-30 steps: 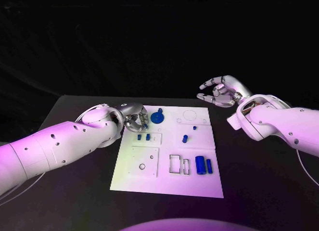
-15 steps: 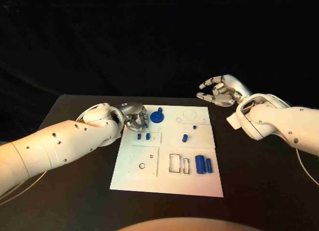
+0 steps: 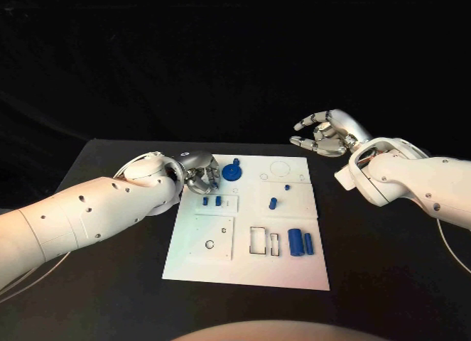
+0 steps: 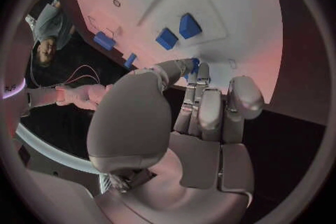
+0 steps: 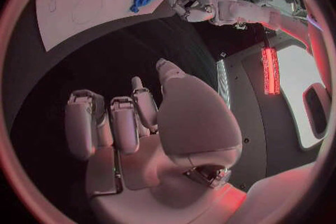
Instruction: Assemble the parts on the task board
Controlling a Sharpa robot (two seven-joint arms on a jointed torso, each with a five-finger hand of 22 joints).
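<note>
A black counter [image 3: 112, 298] sits in front of a black backdrop, and a white task board [image 3: 220, 266] lies flat in its middle, its long side running away from the robot. Small blue parts rest on the board. Near the far edge is a round blue part [image 3: 232, 172] with a short tab pointing away from the robot. Just nearer, at the board's left side, two small blue blocks [image 3: 211, 202] stand side by side in a raised panel. Toward the middle are a small blue peg [image 3: 273, 205] and a tinier blue piece [image 3: 288, 188] beyond it. In the near right area, two blue cylinders [image 3: 300, 243] lie side by side, their long axes running toward and away from the robot, beside outlined rectangular recesses [image 3: 264, 241]. The left hand [image 3: 198, 172] is low at the board's far left corner, just beside the round blue part, with its fingers curled together; whether the fingertips [image 4: 192, 67] pinch anything cannot be told. The right hand [image 3: 327, 135] hovers above the counter beyond the board's far right corner, well apart from the parts, fingers loosely curled and holding nothing.
</note>
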